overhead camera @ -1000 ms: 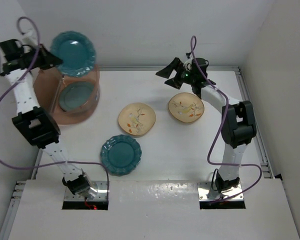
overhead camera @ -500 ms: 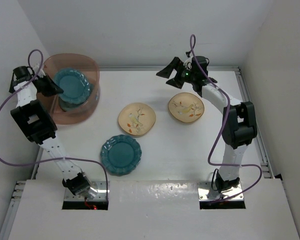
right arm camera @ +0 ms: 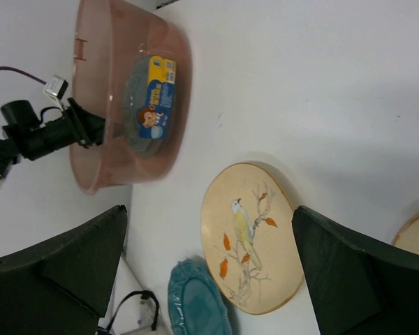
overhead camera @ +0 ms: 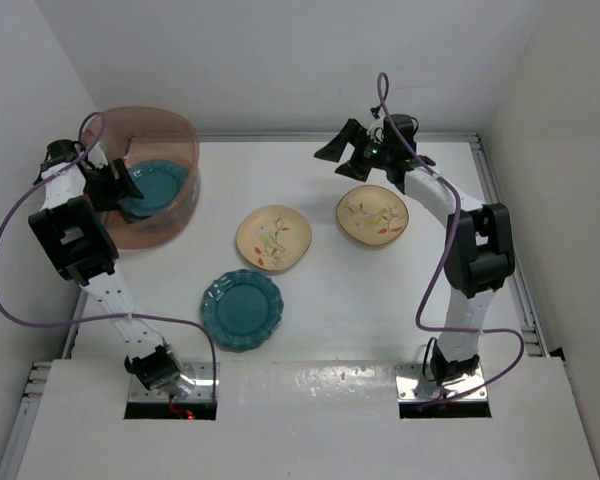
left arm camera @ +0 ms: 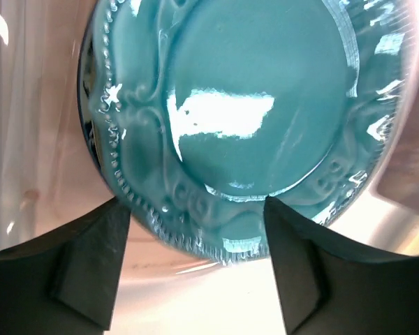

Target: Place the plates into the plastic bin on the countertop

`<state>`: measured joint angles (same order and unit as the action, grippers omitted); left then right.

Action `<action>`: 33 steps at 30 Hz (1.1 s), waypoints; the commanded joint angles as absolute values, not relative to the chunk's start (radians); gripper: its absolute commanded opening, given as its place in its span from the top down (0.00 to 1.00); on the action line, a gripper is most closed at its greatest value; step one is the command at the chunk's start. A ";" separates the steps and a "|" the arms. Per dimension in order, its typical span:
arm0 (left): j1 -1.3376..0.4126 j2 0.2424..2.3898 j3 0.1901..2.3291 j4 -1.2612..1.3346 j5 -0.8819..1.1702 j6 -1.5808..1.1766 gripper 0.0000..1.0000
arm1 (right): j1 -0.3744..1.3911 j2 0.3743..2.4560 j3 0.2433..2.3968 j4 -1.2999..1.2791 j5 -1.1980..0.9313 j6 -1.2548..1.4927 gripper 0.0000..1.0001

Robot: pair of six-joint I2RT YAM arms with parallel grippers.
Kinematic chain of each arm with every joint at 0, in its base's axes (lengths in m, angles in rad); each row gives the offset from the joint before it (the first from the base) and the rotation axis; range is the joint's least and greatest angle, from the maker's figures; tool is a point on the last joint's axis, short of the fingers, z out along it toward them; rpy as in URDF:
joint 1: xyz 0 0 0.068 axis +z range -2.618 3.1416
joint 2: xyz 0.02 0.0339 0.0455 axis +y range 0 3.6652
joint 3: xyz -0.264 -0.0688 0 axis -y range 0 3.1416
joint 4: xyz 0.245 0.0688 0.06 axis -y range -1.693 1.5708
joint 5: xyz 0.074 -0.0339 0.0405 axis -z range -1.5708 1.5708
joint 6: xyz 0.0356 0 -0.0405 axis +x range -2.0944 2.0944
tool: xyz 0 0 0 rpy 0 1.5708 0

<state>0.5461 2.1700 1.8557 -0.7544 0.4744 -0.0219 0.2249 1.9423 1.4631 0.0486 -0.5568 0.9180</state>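
Top view: plastic bin (overhead camera: 176,214) stands at the far left corner of the countertop (overhead camera: 360,300), against the left wall. A teal scalloped plate (overhead camera: 158,183) lies inside it; the bin's near wall and the left arm hide its left edge. Left gripper (left arm camera: 195,204) is down inside the bin. In the left wrist view its fingers (left arm camera: 91,265) are spread wide, with the plate's near rim showing in the gap between them. We see neither pad pressing on the rim, though the view is close and blurred at the edges. We cannot tell what lies under that plate. From the right wrist view the bin's translucent wall shows only a dim grey-green mass behind a yellow-and-blue label (right arm camera: 157,94), so we cannot count any stack. Right gripper (right arm camera: 209,209) hangs above the far middle of the countertop, its dark fingers (right arm camera: 77,258) wide apart and holding nothing. Three plates lie on the countertop, well apart from the bin. One cream bird plate (overhead camera: 273,238) sits near the centre. The other cream plate (overhead camera: 372,215) lies just beside the right arm's forearm, and in the right wrist view it is cut off at the frame edge. A second teal plate (overhead camera: 241,309) sits nearer the arm bases, only partly visible in the right wrist view. Bird motifs read clearly on the centre plate; on the other they are smaller but can be made out too.
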 commanded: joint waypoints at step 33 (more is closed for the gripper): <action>0.538 1.147 1.393 -0.999 0.253 0.209 0.09 | 0.804 1.983 0.749 0.579 -0.534 1.003 0.51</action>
